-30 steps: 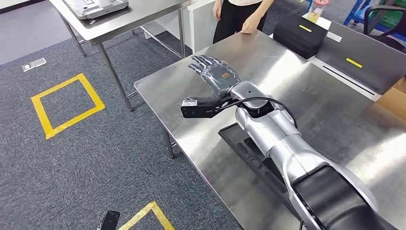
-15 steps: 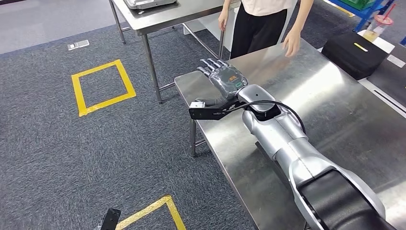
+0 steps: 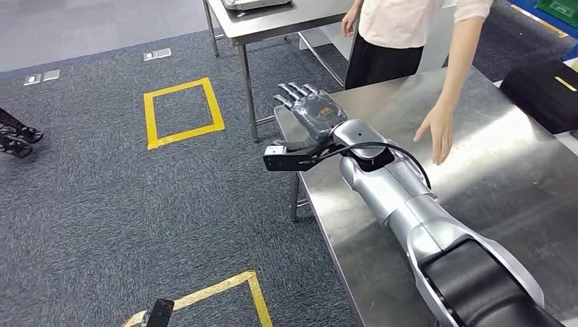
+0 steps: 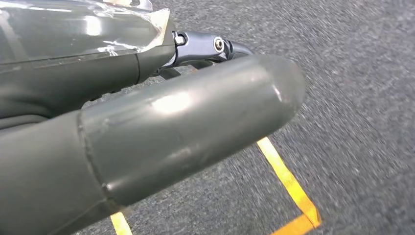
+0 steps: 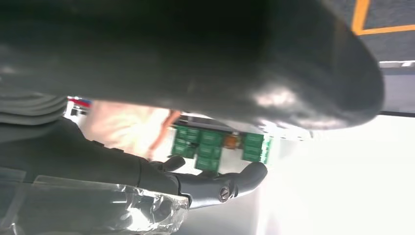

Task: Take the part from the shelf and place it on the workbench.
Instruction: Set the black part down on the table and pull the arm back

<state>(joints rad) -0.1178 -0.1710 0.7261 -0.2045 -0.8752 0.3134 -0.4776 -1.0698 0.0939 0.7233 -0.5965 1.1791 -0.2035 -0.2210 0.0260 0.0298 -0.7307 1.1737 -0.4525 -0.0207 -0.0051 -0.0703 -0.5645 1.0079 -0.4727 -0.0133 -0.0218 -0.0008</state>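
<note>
My right hand point(image 3: 315, 112) is stretched out above the far left corner of the steel workbench point(image 3: 491, 177), fingers spread, holding nothing. The right wrist view shows its thumb and dark fingers point(image 5: 210, 183) apart, with nothing between them. My left hand point(image 4: 147, 122) hangs over the grey carpet, its thick thumb straight and a dark fingertip point(image 4: 215, 46) beside it, with nothing in its grasp. A rack with green bins can be made out in these views.
A person point(image 3: 402, 27) stands at the workbench's far side with one hand point(image 3: 438, 129) flat on the top, close to my right forearm. A second steel table point(image 3: 272, 17) stands behind. A black case point(image 3: 545, 85) lies at the far right. Yellow tape squares point(image 3: 178, 112) mark the carpet.
The whole head picture has swung left, so the camera moved. The black part under my right arm has left the picture. The person's hand has come nearer my arm. My right hand stays spread.
</note>
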